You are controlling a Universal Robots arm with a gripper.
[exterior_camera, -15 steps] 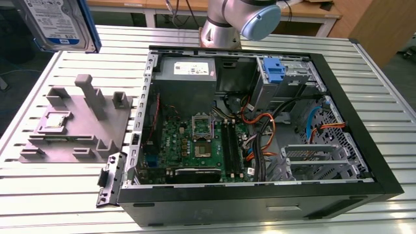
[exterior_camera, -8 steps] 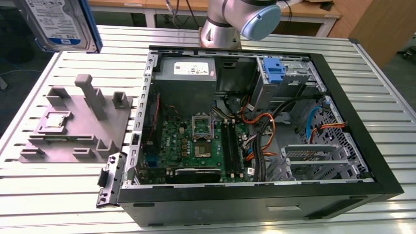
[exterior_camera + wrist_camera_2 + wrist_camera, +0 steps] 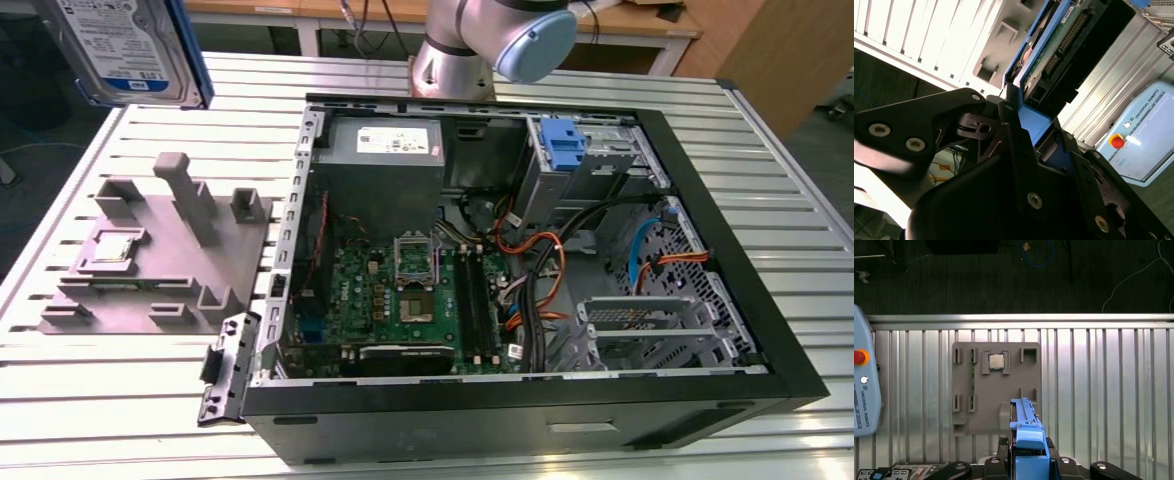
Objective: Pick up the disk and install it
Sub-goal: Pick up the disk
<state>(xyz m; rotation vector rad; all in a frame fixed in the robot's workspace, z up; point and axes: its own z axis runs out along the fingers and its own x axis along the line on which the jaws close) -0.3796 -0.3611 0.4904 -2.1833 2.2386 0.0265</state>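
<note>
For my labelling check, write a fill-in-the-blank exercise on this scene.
1. The gripper holds the flat silver metal disk with blue plastic side rails ___ the grey fixture plate.
2. On that plate lies a small square silver processor ___.
3. A bare ___ plastic bracket sits inside the open black computer case.
Missing: above, chip, blue.
</note>
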